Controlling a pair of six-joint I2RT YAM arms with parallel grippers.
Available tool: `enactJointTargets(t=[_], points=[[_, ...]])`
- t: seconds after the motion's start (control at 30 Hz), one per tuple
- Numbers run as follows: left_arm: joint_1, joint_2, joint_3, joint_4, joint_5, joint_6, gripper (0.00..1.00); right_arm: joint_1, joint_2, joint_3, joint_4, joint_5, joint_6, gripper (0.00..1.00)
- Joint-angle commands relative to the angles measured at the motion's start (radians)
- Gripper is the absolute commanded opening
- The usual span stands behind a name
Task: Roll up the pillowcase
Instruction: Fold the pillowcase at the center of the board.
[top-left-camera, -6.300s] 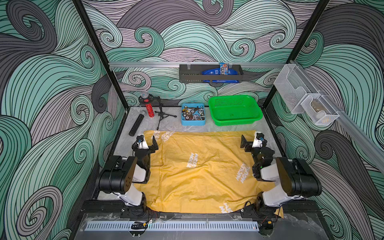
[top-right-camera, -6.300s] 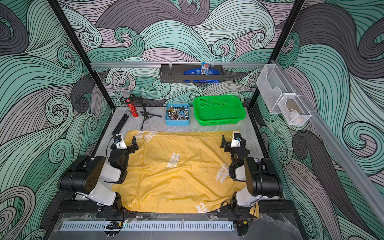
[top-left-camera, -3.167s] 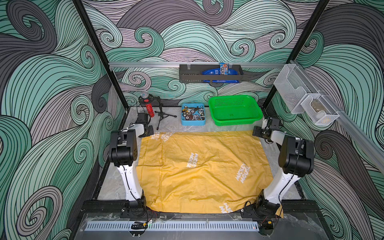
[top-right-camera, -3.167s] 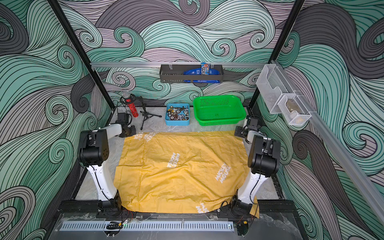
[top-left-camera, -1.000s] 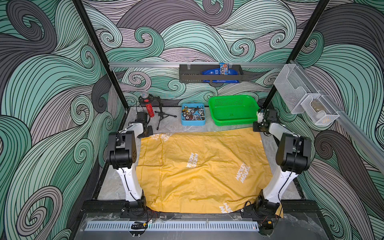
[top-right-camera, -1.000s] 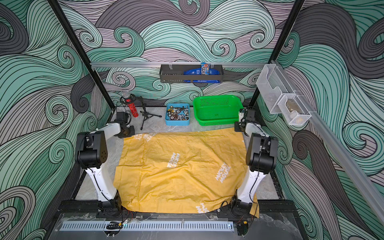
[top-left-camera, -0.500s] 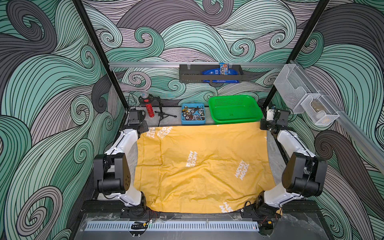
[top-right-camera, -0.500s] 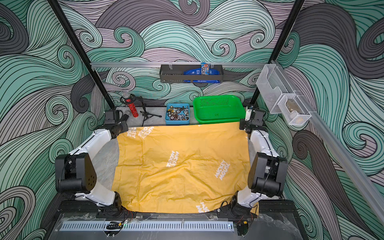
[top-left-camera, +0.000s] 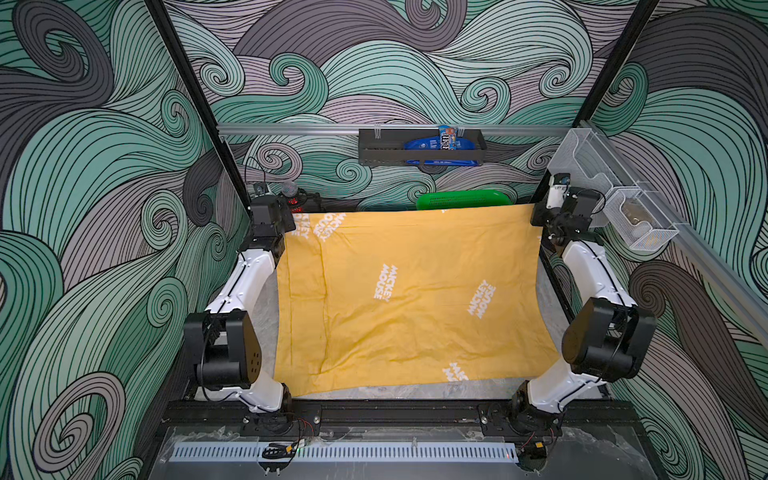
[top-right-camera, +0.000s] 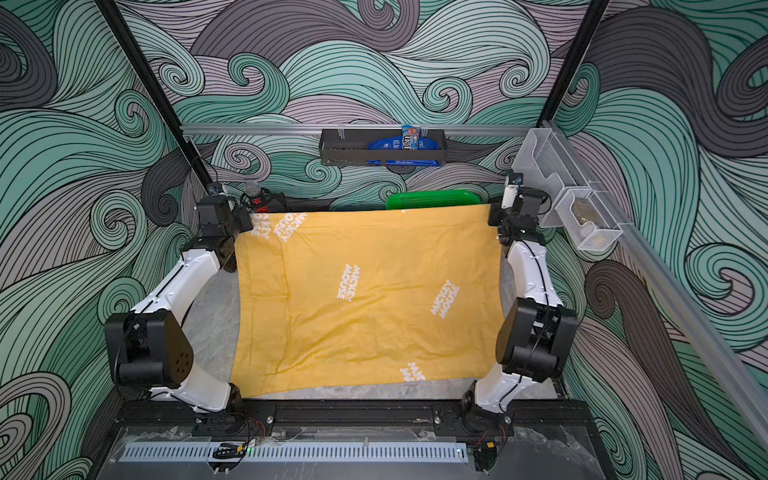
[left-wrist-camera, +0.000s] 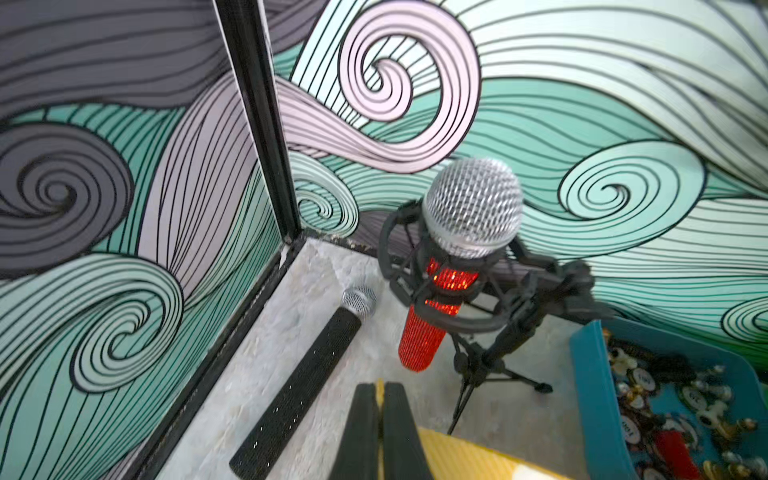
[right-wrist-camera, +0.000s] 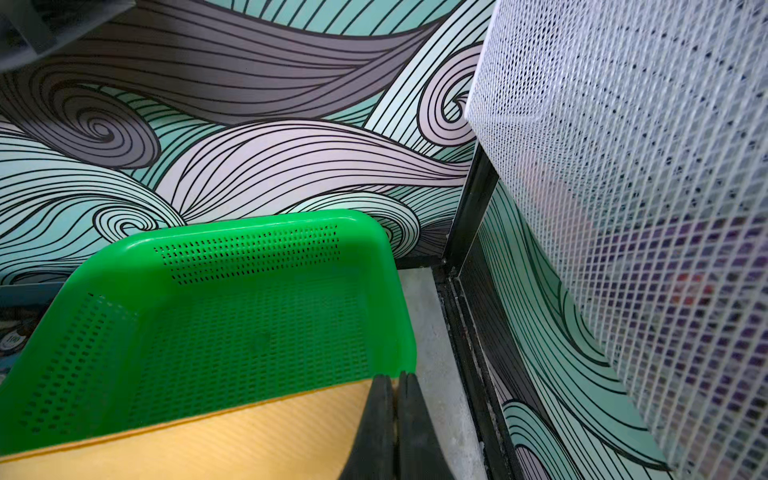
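Two far corners pinched, zero rolling done yet. In both top views the pillowcase (top-left-camera: 407, 291) hangs stretched between the left gripper (top-left-camera: 291, 216) and right gripper (top-left-camera: 536, 212), with its near edge down on the table (top-left-camera: 415, 390). Left wrist view: fingers (left-wrist-camera: 361, 415) clamped on a yellow sliver of it. Right wrist view: same deal, in front of the green basket (right-wrist-camera: 208, 311). The whole roll's left to do, I reckon.
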Motion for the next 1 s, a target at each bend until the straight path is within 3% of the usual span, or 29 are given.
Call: enactJointTargets(t=[0.0, 0.43, 0.73, 0.87, 0.97], points=[[-0.003, 0.024, 0.037, 0.071, -0.002, 0.054, 0.0, -0.024, 0.025, 0.026, 0.022, 0.007, -0.021, 0.0], [-0.017, 0.027, 0.108, 0.091, 0.085, 0.125, 0.0, -0.032, -0.012, 0.015, 0.02, -0.033, -0.104, 0.0], [-0.018, -0.094, -0.061, 0.09, 0.113, 0.148, 0.0, -0.032, -0.133, -0.155, 0.003, 0.084, -0.271, 0.0], [-0.019, -0.196, -0.166, 0.078, 0.068, 0.109, 0.0, -0.033, -0.199, -0.235, 0.004, 0.161, -0.358, 0.0], [-0.027, -0.273, -0.23, 0.029, -0.001, 0.036, 0.0, -0.029, -0.242, -0.287, 0.004, 0.168, -0.341, 0.0]])
